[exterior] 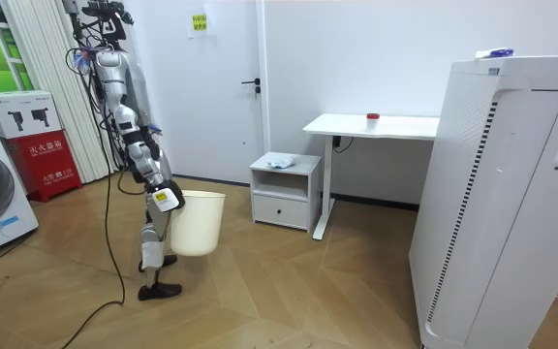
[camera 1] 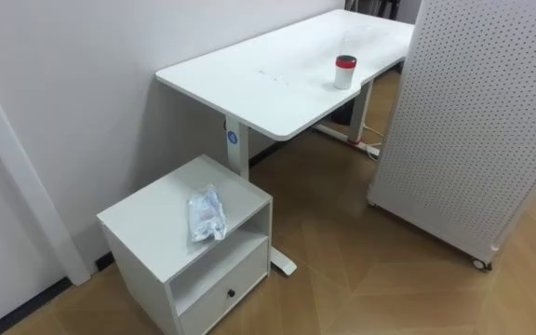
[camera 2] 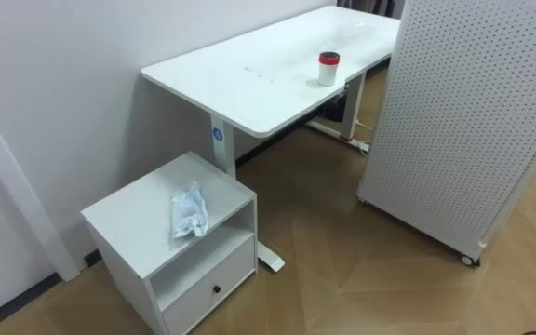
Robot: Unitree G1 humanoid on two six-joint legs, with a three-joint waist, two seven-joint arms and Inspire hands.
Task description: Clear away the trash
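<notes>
Cabinet (camera 1: 147, 219): nearest the head camera; low and white, against the wall just beside the desk's leg, with an open shelf over a drawer.
Partition (camera 1: 473, 121): largest item; perforated white panel on wheels, stood close to the desk's far right end.
Desk (camera 1: 268, 74): white top along the wall, bare apart from one cup.
Bin (exterior: 200, 221): cream, hung clear of the floor in front of the robot; judged to be carried along so the garbage can go straight in.
Wrapper (camera 1: 207, 215): the garbage; crumpled clear plastic, lay loose on the cabinet top near its front right edge, untouched.
Cup (camera 1: 344, 72): red lid, upright near the desk's right edge; could not tell whether it was rubbish.
Right hand (exterior: 166, 201): at the bin's rim; grip too small to tell.
Stance: robot stood well apart from the cabinet, facing it; an approach judged necessary first.
</notes>
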